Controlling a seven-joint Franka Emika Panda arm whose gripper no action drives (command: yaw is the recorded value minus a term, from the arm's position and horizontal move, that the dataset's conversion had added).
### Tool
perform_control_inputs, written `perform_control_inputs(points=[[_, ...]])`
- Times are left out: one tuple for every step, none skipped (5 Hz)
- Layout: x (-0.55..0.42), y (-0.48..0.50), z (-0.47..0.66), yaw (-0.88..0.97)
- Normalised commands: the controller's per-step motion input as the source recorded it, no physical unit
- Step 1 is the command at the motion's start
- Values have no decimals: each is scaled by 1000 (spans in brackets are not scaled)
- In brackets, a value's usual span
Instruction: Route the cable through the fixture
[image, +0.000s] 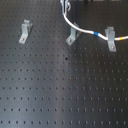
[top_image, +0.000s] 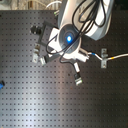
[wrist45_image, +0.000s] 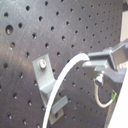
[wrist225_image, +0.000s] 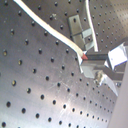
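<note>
So the cable (image: 75, 27) is a thin white cord coming down from the top of the first exterior view, curving past the middle fixture (image: 72, 37) and running on toward the right-hand fixture (image: 111, 40) in the first exterior view's right. It passes over the top of the middle fixture, then a short blue band (image: 96, 34) shows just past it, and a yellow band (image: 122, 38) sits on the far side of the right-hand fixture, where the cord also crosses the slotted top. A third fixture (image: 24, 31) stands well apart from the middle one, toward the first exterior view's left, with no cord near it.

Near the middle fixture, the hand (wrist225_image: 89, 58) holds the cable: in the second wrist view the white cord runs straight into the finger tips and stops there, so it looks pinched between them, narrow gap. In the first wrist view the cord (wrist45_image: 62, 80) arcs from the fingers (wrist45_image: 102, 62) down past a fixture (wrist45_image: 46, 75) bolted to the board.

All of it sits on a black perforated worktop (image: 60, 90). In the second exterior view the arm (top_image: 75, 30) covers the middle fixture.
</note>
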Motion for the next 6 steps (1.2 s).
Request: perform_control_inputs(points=[[-305, 131, -3, 571], [-512, 172, 54, -363], [-367, 34, 9, -360], [-335, -175, -41, -277], [-190, -407, -58, -211], [-243, -254, 5, -223]])
